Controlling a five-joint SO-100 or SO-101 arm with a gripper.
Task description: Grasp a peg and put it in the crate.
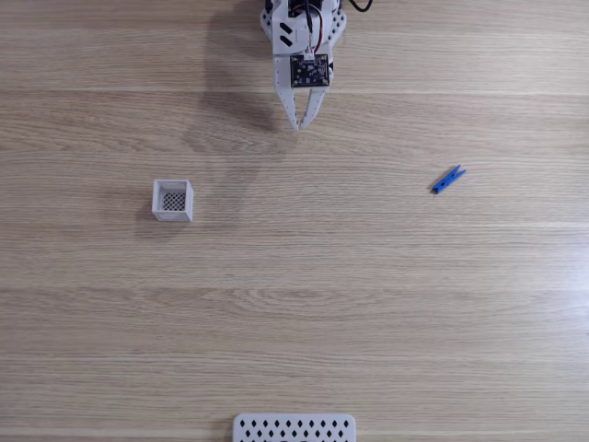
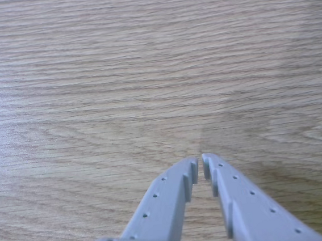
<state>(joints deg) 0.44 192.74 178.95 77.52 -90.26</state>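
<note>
The peg (image 1: 448, 179) is a slim, bright blue plastic clothespin lying flat on the pale wood-grain bench (image 1: 368, 304), at the right of the fixed view. It lies on a slant, its upper end pointing up and to the right, its lower end a shade darker and slightly thicker. It is about as long as the crate is wide, and nothing touches it. The crate (image 1: 172, 200) sits well apart from it on the left of the same view: a small white square box, open at the top, with thin walls and a dark mesh-patterned bottom visible inside; it holds nothing. The claw (image 1: 299, 125) reaches in from the top edge of the fixed view, between the two things but nearer the top, with a small dark circuit board on its white body and its tips pointing down the picture. It throws a soft shadow on the bench to its left. In the other view the claw (image 2: 200, 163) comes up from the bottom edge, its two grey fingers (image 2: 169, 202) converging until their tips nearly meet, only a thin slit left between them, and nothing is gripped there; bare wood lies beyond. At the bottom edge of the fixed view the end of a white perforated tray (image 1: 294, 429) shows.
</note>
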